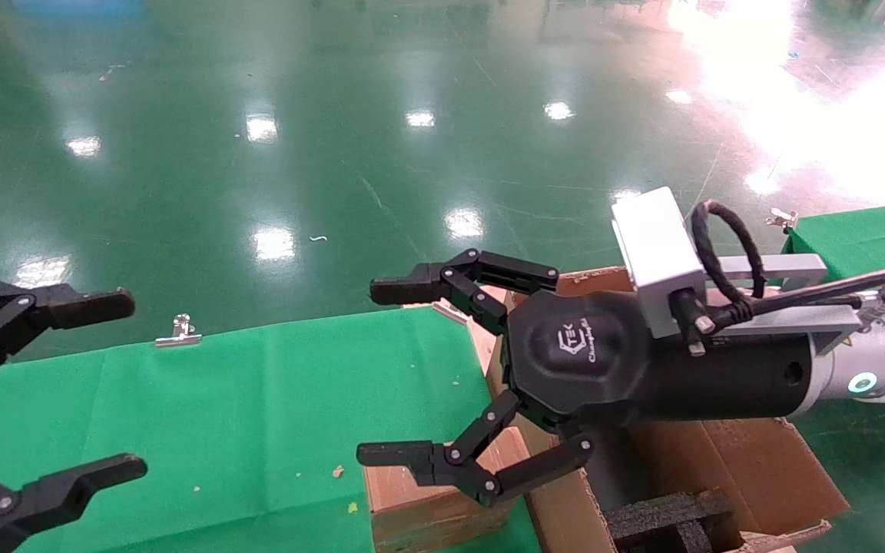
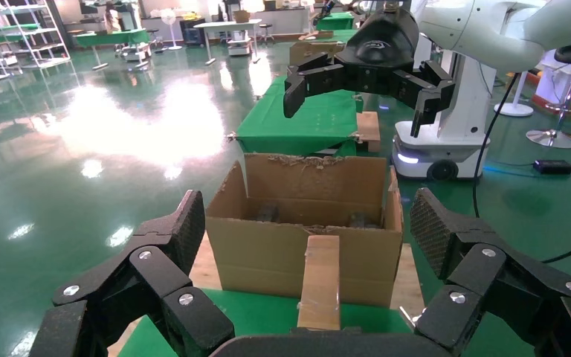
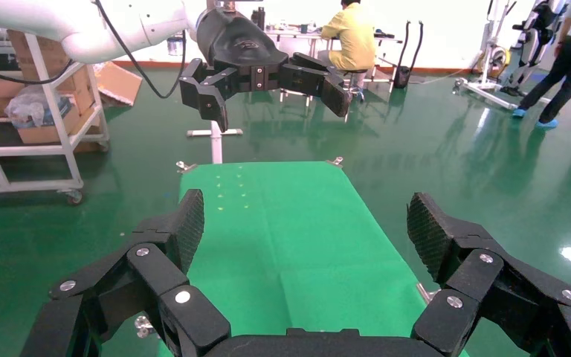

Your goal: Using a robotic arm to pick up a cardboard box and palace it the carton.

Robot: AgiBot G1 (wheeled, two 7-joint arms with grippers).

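Right end effector (image 1: 389, 372): fingers spread wide, empty, held above the cardboard box.
Cardboard box (image 1: 431, 503): on the green worktop (image 1: 258, 415), touching the carton (image 1: 757, 468) (only partly visible in head view).
Left end effector (image 1: 97, 388): spread, empty, idle to the side.
Risk: descent may foul the carton's ragged flap; an off-centre grip could tip the box.

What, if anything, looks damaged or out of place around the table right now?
The carton beside the green table has torn, ragged flap edges. The small cardboard box sits at the table's edge against it; both claws hang open and empty.
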